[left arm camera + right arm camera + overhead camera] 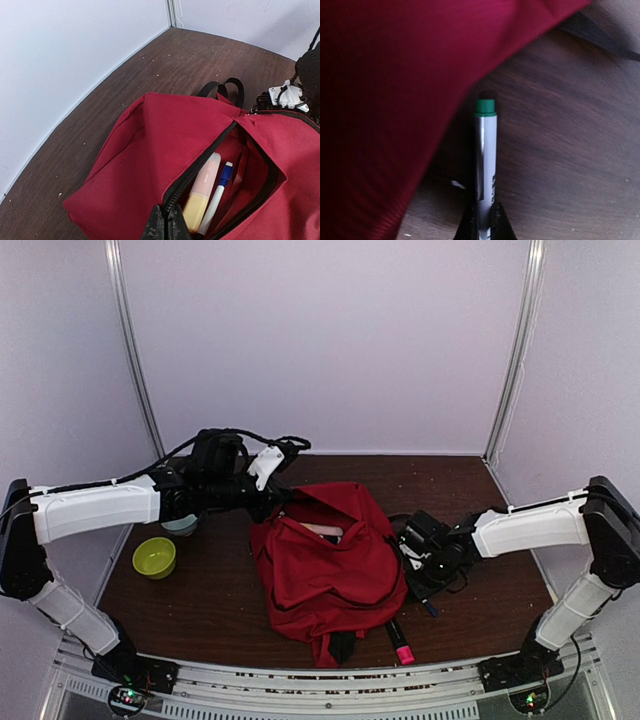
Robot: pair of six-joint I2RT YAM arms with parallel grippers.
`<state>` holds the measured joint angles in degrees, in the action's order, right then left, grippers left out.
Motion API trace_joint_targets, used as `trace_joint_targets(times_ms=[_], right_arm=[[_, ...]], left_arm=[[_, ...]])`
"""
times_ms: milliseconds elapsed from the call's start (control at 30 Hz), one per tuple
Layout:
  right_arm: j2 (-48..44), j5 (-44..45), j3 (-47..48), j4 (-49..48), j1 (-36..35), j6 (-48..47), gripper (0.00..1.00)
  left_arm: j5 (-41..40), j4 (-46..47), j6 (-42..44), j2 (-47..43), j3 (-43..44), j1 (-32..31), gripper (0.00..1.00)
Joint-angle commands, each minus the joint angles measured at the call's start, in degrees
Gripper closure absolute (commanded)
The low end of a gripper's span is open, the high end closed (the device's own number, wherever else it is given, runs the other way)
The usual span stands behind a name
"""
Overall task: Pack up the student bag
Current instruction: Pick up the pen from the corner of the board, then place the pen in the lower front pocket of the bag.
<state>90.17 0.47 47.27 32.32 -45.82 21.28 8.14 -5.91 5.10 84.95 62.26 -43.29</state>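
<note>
Right fingers [501,227] clamp marker [485,150], student bag [385,100] alongside

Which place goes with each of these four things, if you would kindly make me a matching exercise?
Things: 1 green bowl; 2 orange highlighter; 3 green-capped marker; 4 pink-capped marker.
Places: A in the right gripper; B on the table left of the student bag; C inside the bag; D beside the bag's near edge.
Pairs: 1-B; 2-C; 3-A; 4-D.
</note>
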Motion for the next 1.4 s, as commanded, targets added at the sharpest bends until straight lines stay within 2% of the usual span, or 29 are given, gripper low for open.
trace_joint_targets(times_ms=[0, 167, 233, 333, 433, 533, 633, 733, 800, 1000, 1067, 1133, 1167, 1267, 1367], right_arm=[[-3.53, 6.09, 0.25, 5.14, 0.53, 0.34, 1.0], [-13.19, 15.03, 3.99, 9.95, 0.95, -0.09, 1.0], [-17.87, 16.66, 5.14, 6.68, 0.89, -2.99, 1.0], [-24.66, 11.53, 4.4, -7.14, 0.0, -10.23, 1.0], [-28.11, 2.7, -0.2, -30.58, -3.82, -20.17, 1.0], [-23.66, -7.48, -3.47, -52.76, -6.51, -29.92, 1.0], [-14.33, -14.09, 0.97, -61.37, -6.74, -34.75, 1.0], [-4.23, -16.85, 9.04, -59.66, -6.74, -40.31, 1.0], [0.0, -16.93, 11.24, -58.53, -6.79, -43.08, 1.0], [3.56, -13.06, 6.76, -62.3, -6.69, -46.21, 1.0], [4.03, -9.13, 6.49, -60.58, -6.68, -46.3, 0.85], [3.52, -6.22, 6.83, -57.15, -6.65, -45.86, 0.55], [2.77, -5.48, 6.98, -55.33, -6.73, -45.31, 0.49], [-2.24, -4.89, 7.31, -50.21, -6.78, -41.54, 0.45], [-8.13, -4.51, 10.51, -39.3, -6.83, -35.15, 0.44]], left_arm=[[0.47, 2.79, 0.87, -1.55, 1.97, 0.13, 1.0], [0.77, 2.64, 0.96, -1.19, 2.45, 0.13, 1.0], [0.82, 2.66, 1.04, -1.19, 2.51, 0.13, 1.0], [0.75, 3.0, 1.18, -1.13, 2.74, 0.11, 1.0], [0.9, 3.12, 1.06, -1.23, 2.77, 0.13, 1.0], [1.71, 3.88, 0.33, -1.7, 2.15, 0.1, 1.0], [2.26, 3.76, -0.23, -1.8, 2.12, 0.14, 1.0], [2.73, 4.0, -0.82, -1.8, 2.23, 0.13, 1.0], [2.89, 4.21, -1.02, -2.08, 1.97, 0.13, 1.0], [2.87, 5.55, -1.48, -3.8, 0.29, 0.13, 1.0], [3.08, 5.43, -1.67, -3.76, 0.36, 0.13, 1.0], [3.32, 5.55, -1.84, -3.59, 0.24, 0.09, 1.0], [3.19, 5.83, -1.89, -3.44, 0.11, 0.13, 1.0], [2.92, 5.67, -2.03, -2.61, 0.84, 0.09, 1.0], [2.75, 4.75, -1.23, -1.87, 2.27, 0.13, 1.0]])
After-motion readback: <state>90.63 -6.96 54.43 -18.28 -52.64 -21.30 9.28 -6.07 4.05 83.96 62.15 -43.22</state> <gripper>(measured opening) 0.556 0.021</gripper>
